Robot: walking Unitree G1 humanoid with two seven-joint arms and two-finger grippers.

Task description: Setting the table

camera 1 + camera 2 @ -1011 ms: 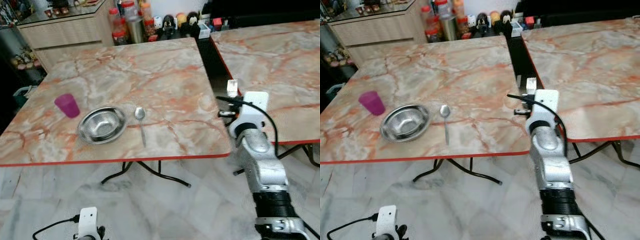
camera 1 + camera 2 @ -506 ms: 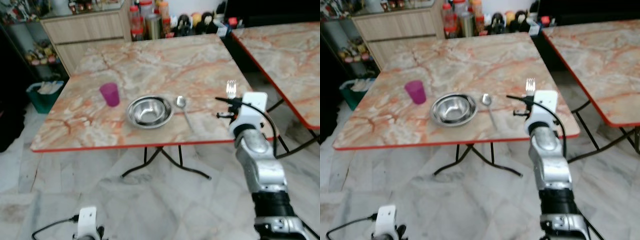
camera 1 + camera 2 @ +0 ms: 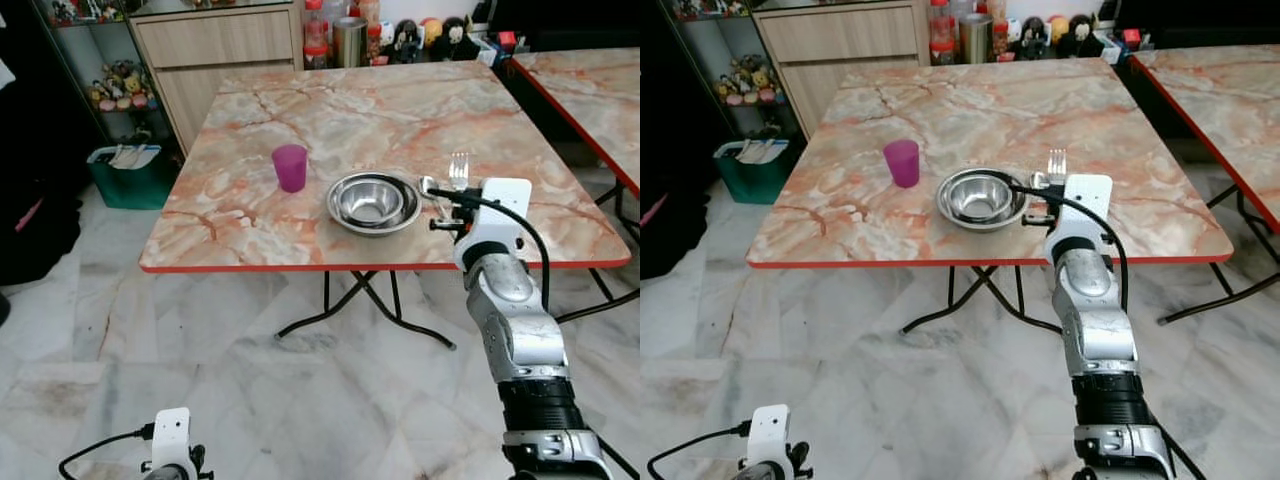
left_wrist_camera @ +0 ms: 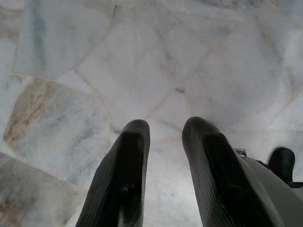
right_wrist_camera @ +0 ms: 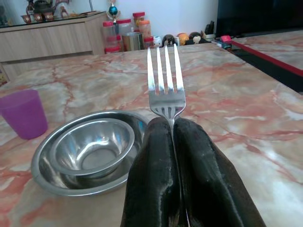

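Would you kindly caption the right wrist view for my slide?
Right pincer shut on an upright fork, beside nested steel bowls and a purple cup.

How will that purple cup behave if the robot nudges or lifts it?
The purple cup looks like thin plastic, so probably light and apt to slide on the smooth marble table. It stands upright, narrower at the base, so a high push might tip it. It seems unlikely to break.

my head pair looks down across the table [image 3: 250,215] from nearby; both share it. right wrist skims tabletop; left wrist faces floor [image 4: 71,56].
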